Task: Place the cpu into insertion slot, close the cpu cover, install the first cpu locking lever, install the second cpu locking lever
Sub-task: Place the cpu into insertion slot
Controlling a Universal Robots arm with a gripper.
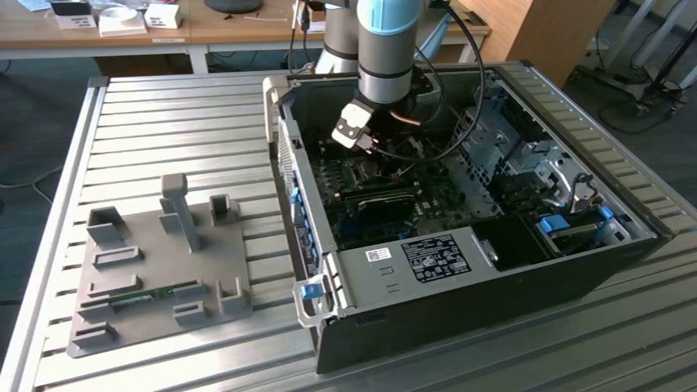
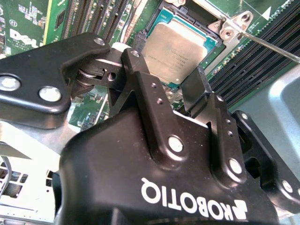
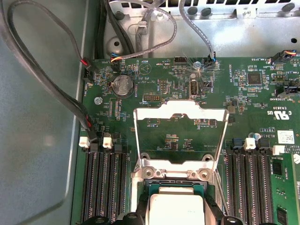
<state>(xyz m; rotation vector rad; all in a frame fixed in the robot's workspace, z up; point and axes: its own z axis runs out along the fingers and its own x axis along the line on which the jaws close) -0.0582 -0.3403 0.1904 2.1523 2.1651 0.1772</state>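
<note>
The end effector (image 2: 165, 68), spread, straddles the cpu (image 2: 180, 42) lying in the insertion slot (image 3: 161, 186), with the cpu cover (image 3: 180, 108) standing open just beyond.

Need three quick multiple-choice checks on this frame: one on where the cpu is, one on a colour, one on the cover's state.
1. Where is the cpu? A on the fixture; B at the slot; C on the desk.
2. Colour of the board? A green; B red; C white.
3. The cover is: A shut over the cpu; B swung open; C detached.

Answers: 1 B, the cpu sits at the slot on the board. 2 A, the board is green in both wrist views. 3 B, the cover is swung away from the slot, with the board showing through its window.
</note>
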